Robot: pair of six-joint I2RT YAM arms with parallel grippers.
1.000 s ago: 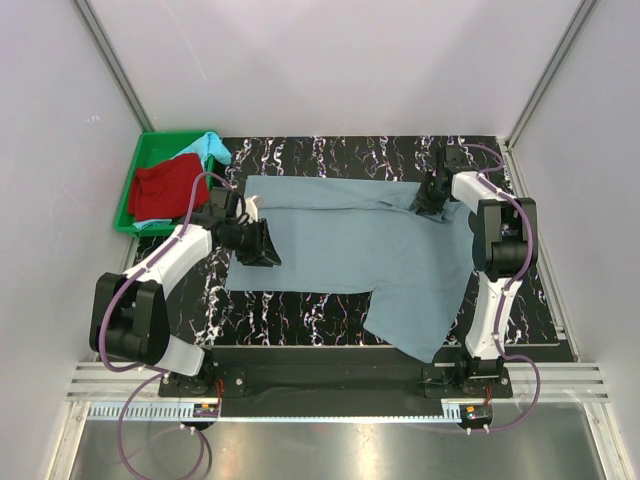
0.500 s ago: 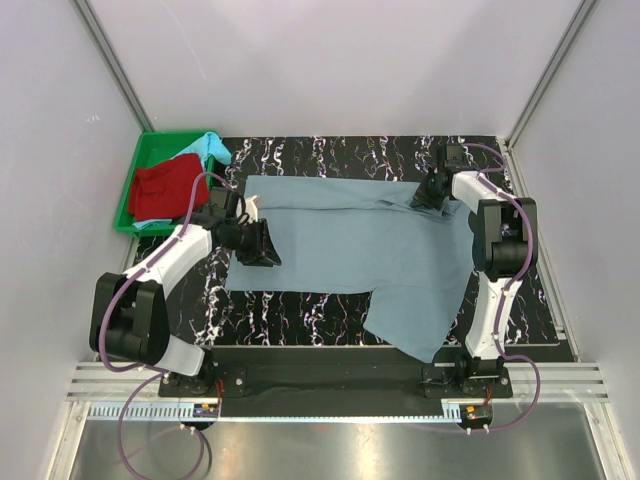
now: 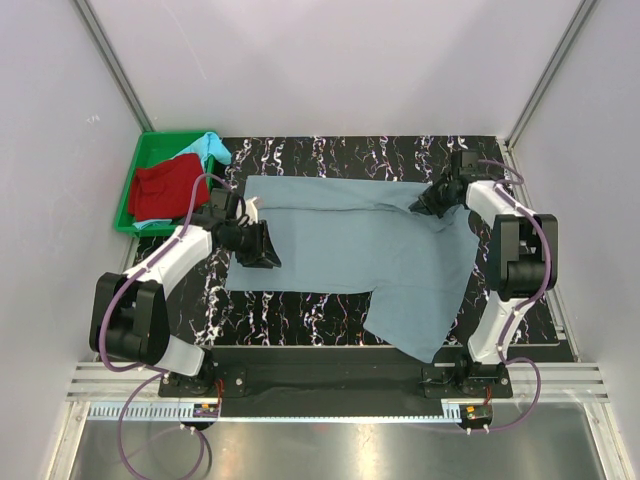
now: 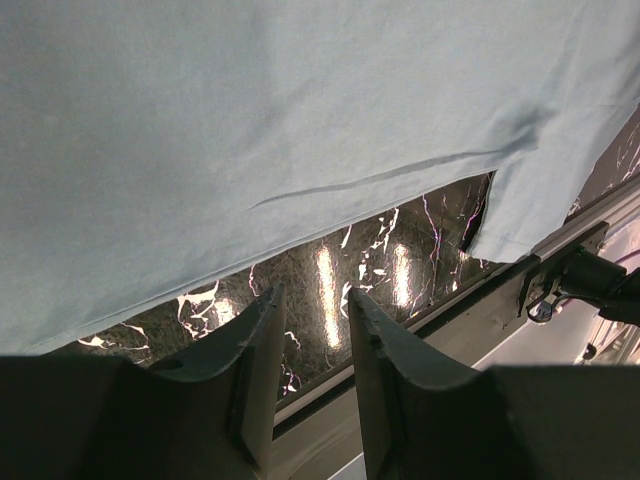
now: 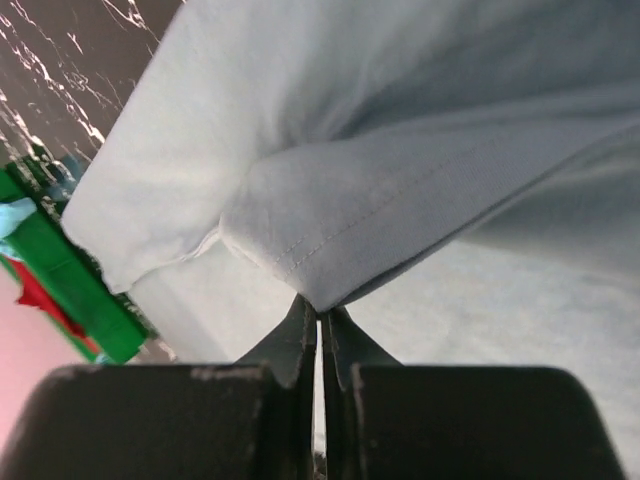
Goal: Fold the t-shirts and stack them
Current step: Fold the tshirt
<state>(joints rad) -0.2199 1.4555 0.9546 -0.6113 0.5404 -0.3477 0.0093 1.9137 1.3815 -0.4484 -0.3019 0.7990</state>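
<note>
The large grey-blue t-shirt [image 3: 350, 245] lies spread on the black marbled table, one part hanging toward the front right. My right gripper [image 3: 430, 200] is shut on a folded hem of this shirt [image 5: 330, 240] at its far right edge, the jaws [image 5: 320, 312] pinching the cloth. My left gripper [image 3: 262, 245] sits at the shirt's left edge, open and empty [image 4: 312, 300], with the shirt [image 4: 250, 120] just ahead of its fingertips. The red t-shirt [image 3: 165, 188] and the light turquoise t-shirt [image 3: 210, 147] lie bunched in the green tray.
The green plastic tray [image 3: 150, 142] stands at the table's far left corner, and it also shows in the right wrist view [image 5: 70, 285]. White walls close in the table. A metal rail [image 4: 520, 290] runs along the table's front edge.
My right arm has swung outward to the right, and its gripper has raised the pinched shirt fold slightly. The left arm has not moved.
</note>
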